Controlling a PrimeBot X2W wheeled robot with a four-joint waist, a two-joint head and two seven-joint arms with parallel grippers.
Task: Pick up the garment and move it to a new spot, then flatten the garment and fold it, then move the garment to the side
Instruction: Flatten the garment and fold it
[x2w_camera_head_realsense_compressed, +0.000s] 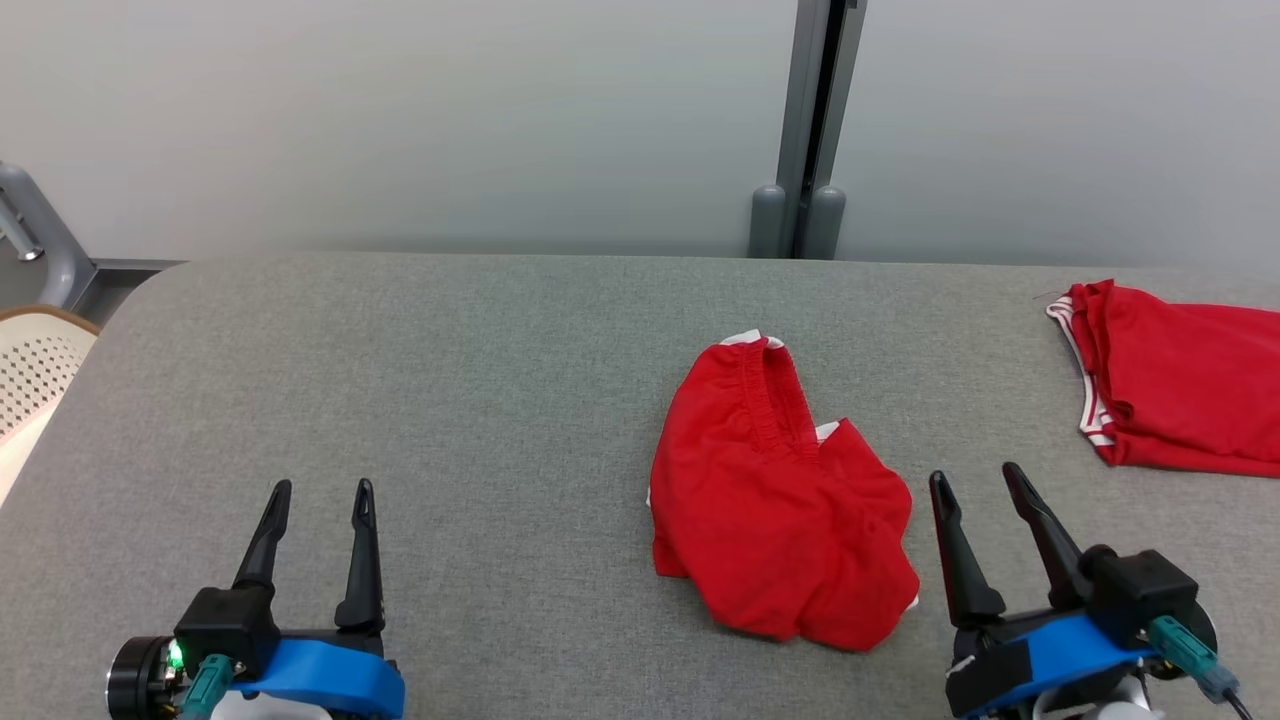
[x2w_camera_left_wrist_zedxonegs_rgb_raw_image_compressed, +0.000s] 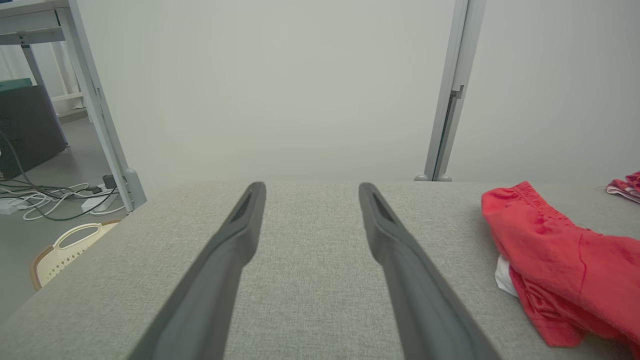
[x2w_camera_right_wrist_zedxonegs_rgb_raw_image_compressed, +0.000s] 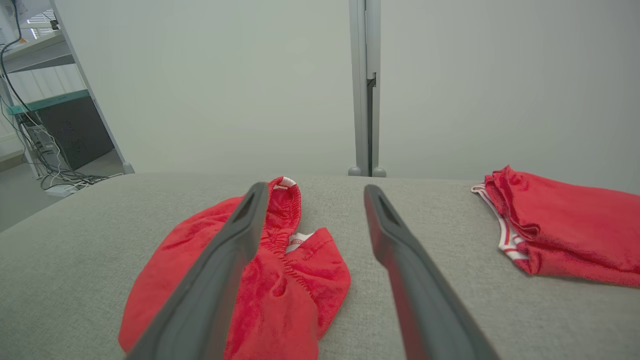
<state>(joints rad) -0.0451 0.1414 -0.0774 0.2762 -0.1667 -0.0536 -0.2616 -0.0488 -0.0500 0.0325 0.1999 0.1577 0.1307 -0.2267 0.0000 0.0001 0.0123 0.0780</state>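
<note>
Near left: left gripper (x2w_camera_head_realsense_compressed: 324, 487), fingers spread wide, holding nothing, over grey table (x2w_camera_head_realsense_compressed: 450, 380). Right of centre: crumpled red garment (x2w_camera_head_realsense_compressed: 775, 500), lying on the table, waistband toward the far side. Just beside its right edge: right gripper (x2w_camera_head_realsense_compressed: 973, 472), likewise spread and empty. Far right: second red garment (x2w_camera_head_realsense_compressed: 1180, 390), white-trimmed.

Plenty of bare table (x2w_camera_head_realsense_compressed: 450, 380) on the left half: it's open grey cloth from the left gripper (x2w_camera_head_realsense_compressed: 323, 485) straight up to the back edge. The crumpled garment (x2w_camera_head_realsense_compressed: 780, 500) is the one lump in the way, right of middle and just beside the right gripper (x2w_camera_head_realsense_compressed: 974, 472). There's a clear strip between it and the red pile (x2w_camera_head_realsense_compressed: 1180, 380) at the far right. The wall (x2w_camera_head_realsense_compressed: 400, 120) and post (x2w_camera_head_realsense_compressed: 805, 130) close off the back. A basket (x2w_camera_head_realsense_compressed: 30, 370) sits off the left corner, lower down.
</note>
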